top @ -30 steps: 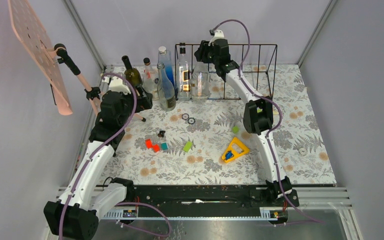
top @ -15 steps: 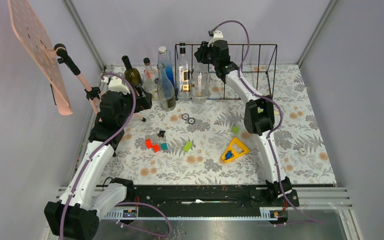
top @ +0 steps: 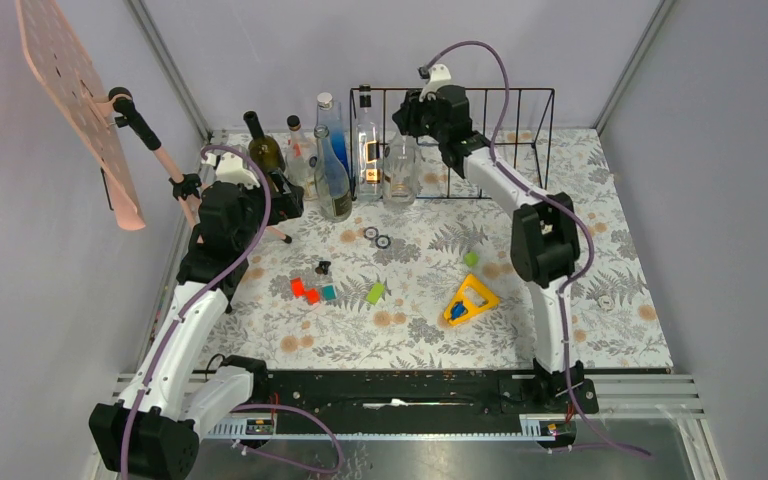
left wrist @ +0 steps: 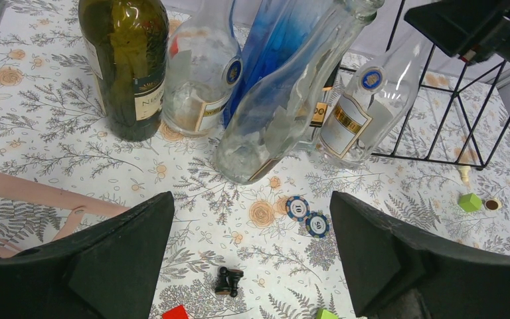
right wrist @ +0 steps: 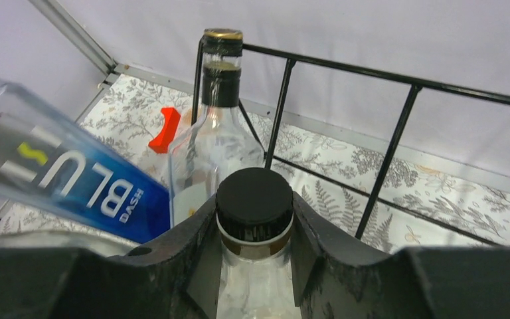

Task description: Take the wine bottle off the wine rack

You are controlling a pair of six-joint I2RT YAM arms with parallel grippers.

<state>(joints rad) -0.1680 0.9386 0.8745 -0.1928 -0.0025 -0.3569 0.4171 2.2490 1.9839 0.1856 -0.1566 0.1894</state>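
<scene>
Right gripper pinching the black-capped neck of the clear wine bottle by the wine rack at my twelve o'clock — left gripper spread, ten o'clock.

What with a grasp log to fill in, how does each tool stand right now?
Left tool: open, holding nothing.
Right tool: closed on the neck of the black-capped clear bottle.
</scene>
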